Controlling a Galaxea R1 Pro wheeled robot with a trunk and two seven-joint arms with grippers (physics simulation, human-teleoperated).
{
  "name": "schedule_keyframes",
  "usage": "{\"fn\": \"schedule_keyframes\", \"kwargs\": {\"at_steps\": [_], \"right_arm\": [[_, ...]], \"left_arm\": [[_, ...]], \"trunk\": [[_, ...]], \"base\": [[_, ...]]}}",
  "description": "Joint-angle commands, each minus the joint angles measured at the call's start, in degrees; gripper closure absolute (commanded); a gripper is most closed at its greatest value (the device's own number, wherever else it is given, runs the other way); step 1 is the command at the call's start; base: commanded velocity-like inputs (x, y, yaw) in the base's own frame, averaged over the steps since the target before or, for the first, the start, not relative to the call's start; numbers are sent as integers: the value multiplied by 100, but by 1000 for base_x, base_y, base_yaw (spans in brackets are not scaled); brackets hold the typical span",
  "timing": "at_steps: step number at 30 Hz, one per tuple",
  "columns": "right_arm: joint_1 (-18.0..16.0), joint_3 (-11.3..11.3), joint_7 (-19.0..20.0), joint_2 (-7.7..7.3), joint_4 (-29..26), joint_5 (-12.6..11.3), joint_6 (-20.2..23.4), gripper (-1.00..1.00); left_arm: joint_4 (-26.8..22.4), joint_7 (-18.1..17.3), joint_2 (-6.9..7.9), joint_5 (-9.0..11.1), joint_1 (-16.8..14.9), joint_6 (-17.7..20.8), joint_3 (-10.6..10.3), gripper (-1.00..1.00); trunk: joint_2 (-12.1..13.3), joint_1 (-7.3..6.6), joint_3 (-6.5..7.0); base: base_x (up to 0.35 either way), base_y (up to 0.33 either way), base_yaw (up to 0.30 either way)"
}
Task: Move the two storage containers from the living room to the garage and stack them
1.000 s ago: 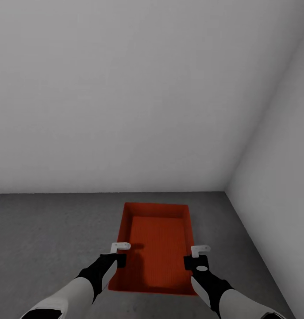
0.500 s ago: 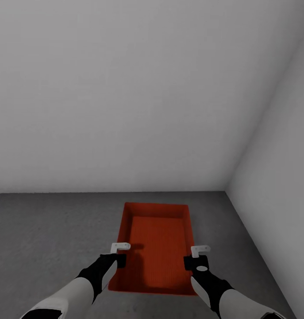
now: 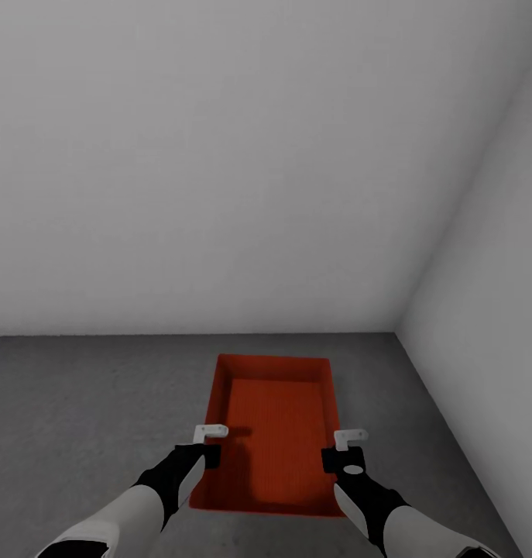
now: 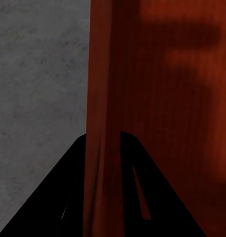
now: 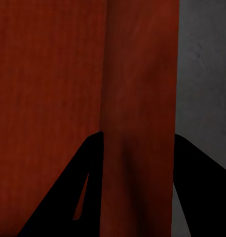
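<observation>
- I have two white walls (image 3: pixel 219 155) ahead of me, meeting in a corner toward my right, with the floor (image 3: pixel 80 403) below them in rough dark grey concrete (plain, no markings that I can make out).
- One storage container (image 3: pixel 275 434), an orange-red low-walled bin, lies between my two arms with its long axis running away from me toward the far wall; its far end is near the foot of that wall but apart from it. I cannot tell from the head view whether it rests on the concrete or hangs just above it.
- My left gripper (image 3: pixel 210 443) is at the container's left long wall. In the left wrist view the two dark fingers (image 4: pixel 54 202) straddle that wall, one outside and one inside, closed down against it, so I read it as clamped on the rim.
- My right gripper (image 3: pixel 346 449) sits at the opposite long wall. In the right wrist view its fingers (image 5: pixel 68 197) also bracket the wall from both sides, pressed to it and holding it.
</observation>
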Motion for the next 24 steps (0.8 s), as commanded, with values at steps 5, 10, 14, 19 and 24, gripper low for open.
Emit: {"fn": "schedule_keyframes", "kwargs": {"at_steps": [5, 10, 14, 19, 24], "right_arm": [[-5, 88, -55, 2, 129, -151, -28, 100], [-5, 88, -54, 5, 129, -151, -28, 100], [-5, 88, -53, 1, 129, -151, -28, 100], [-5, 88, -55, -5, 123, -151, -28, 100], [-5, 88, -55, -9, 128, -151, -28, 100]], "left_arm": [[-25, 59, 6, -100, -2, 41, -80, 100], [-25, 60, 8, -100, -2, 41, -80, 100], [-21, 60, 1, -100, -2, 41, -80, 100], [-15, 60, -1, -100, -2, 41, -80, 100], [-14, 60, -1, -100, -4, 41, -80, 100]], "trunk": [[-205, 110, -94], [-405, 220, -184], [-566, 308, -257], [-766, 418, -379], [-967, 528, -513]], "base": [[0, 0, 0], [0, 0, 0], [0, 0, 0], [0, 0, 0], [0, 0, 0]]}}
